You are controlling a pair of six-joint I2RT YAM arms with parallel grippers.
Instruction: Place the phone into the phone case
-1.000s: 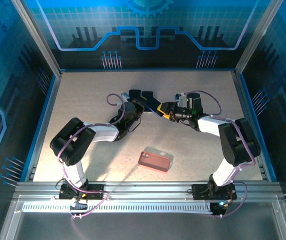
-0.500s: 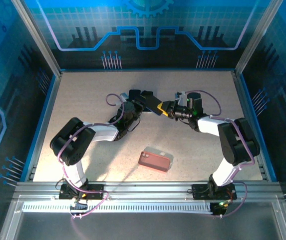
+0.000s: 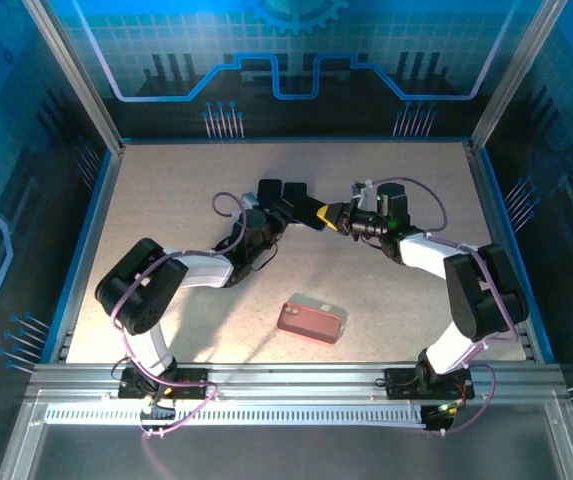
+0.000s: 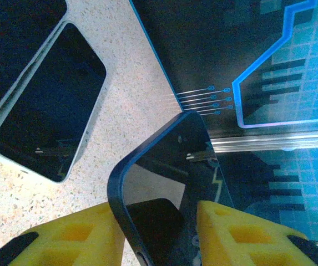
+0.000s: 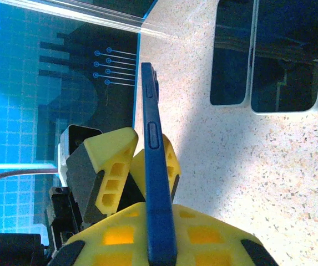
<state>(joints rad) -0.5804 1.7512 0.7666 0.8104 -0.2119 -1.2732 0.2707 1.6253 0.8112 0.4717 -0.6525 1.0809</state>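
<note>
Blue phone | clamped edge-on in right claw | sits between left claw fingers | left grip: cannot tell

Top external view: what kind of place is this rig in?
Probably an enclosed lab robot cell: aluminium frame posts, blue circuit-printed wall panels, a speckled tabletop.

Speckled beige table, edged with a thin blue strip. Behind the table, a blue wall panel printed with a grid, a gear and dark circuit lines. To either side of the table, darker blue side panels with the same line pattern, framed by slanting metal posts. Along the table's near edge, a metal rail and a white slotted strip. Bright light across the table's top.
</note>
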